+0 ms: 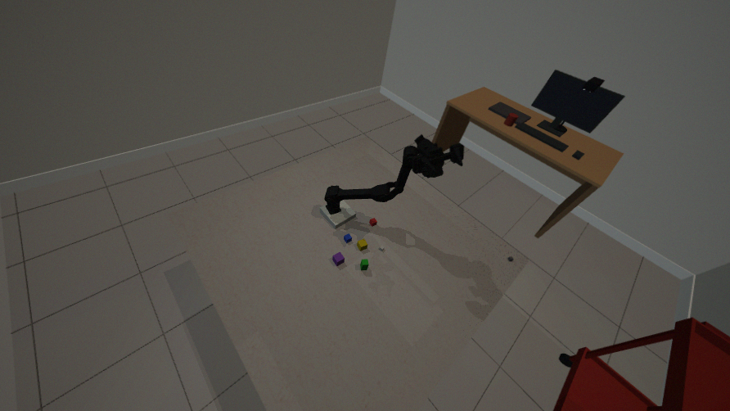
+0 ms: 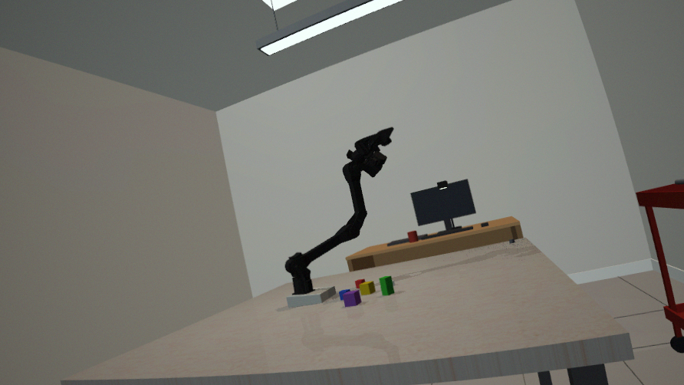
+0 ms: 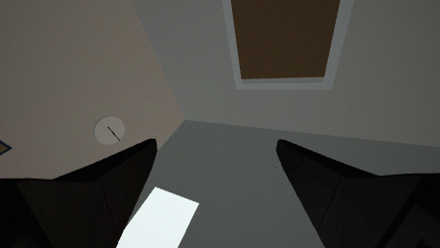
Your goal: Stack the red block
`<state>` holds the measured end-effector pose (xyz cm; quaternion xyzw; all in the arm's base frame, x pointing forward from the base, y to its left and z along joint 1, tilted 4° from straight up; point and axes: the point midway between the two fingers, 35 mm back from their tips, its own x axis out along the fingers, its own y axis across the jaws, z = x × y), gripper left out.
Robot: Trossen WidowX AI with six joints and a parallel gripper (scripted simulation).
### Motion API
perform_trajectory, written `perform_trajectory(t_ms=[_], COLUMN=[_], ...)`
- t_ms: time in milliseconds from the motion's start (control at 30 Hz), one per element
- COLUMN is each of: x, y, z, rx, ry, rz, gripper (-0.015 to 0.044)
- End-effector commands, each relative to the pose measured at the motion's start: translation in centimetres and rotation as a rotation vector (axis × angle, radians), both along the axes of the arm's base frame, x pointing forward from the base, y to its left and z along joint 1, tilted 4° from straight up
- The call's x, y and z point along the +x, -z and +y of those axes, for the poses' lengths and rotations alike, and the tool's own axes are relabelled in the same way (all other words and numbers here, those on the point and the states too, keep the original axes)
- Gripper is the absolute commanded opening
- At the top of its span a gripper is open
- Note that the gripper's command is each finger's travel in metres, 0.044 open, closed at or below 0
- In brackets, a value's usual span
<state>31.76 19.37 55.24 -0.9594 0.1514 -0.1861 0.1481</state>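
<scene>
The small red block (image 1: 372, 221) (image 2: 360, 282) lies on the table (image 1: 306, 317) (image 2: 478, 310) close to the arm's base. The green tower (image 1: 364, 264) (image 2: 386, 284) stands upright a little farther out, taller than the other blocks. My gripper (image 1: 457, 153) (image 2: 386, 132) (image 3: 218, 145) is open and empty. It is raised high above the table, far from both blocks, and tilted upward. The wrist view shows only ceiling, walls and a ceiling light between the two dark fingers; no block shows there.
A yellow block (image 1: 362, 245) (image 2: 366, 287) lies between the red block and the tower; a blue block and a purple block lie off to the side. A desk (image 1: 597, 158) (image 2: 498, 225) with a monitor and a red cart (image 1: 700, 368) (image 2: 660, 199) stand off the table.
</scene>
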Motion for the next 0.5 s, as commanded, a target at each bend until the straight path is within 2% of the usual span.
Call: perform_trajectory(t_ms=[0, 200, 467], x=[-3.9, -9.2, -15.3], y=[-2.5, -5.6, -8.9], z=[0.6, -0.1, -3.7], rx=[0.133, 0.337, 0.638], ry=[-0.144, -0.335, -0.564], rz=[-0.121, -0.276, -0.468], gripper=[0.0440, 0.0440, 0.0440])
